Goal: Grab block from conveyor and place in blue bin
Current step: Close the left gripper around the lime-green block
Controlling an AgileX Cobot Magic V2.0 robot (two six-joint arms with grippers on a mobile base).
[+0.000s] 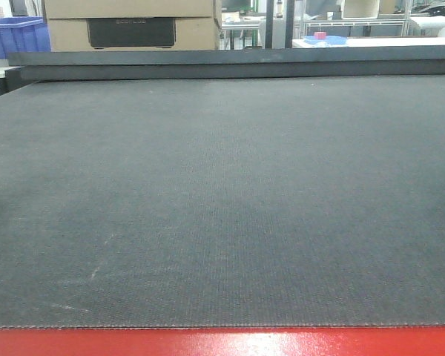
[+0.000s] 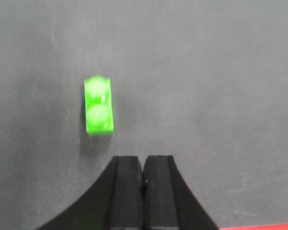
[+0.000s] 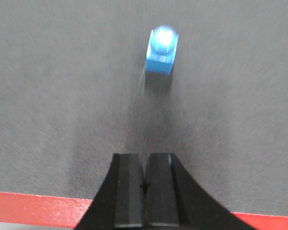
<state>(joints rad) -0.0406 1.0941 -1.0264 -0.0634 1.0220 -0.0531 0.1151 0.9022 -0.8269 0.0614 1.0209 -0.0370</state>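
Two blocks are in view, each in a different wrist view. A green block [image 2: 99, 106] with two studs lies flat on the conveyor belt, its long side running away from the camera. A blue block [image 3: 162, 50] with one stud sits on the same dark grey woven surface; it is blurred. Bare belt surrounds each block on every side, with nothing touching either one.

There are two hands. The left hand [image 2: 143, 184] has its fingers pressed together and grips nothing; the green block lies ahead of it and off to the left of the fingertips in its view, apart from them. The right hand [image 3: 145, 184] is likewise closed tight and empty, and the blue block lies well ahead of it, slightly right of the fingertip line.

The red frame [image 1: 222, 343] borders the belt's near edge, under the right hand. Beyond the far edge stand one blue bin [image 1: 15, 37] and one cardboard box [image 1: 130, 9].
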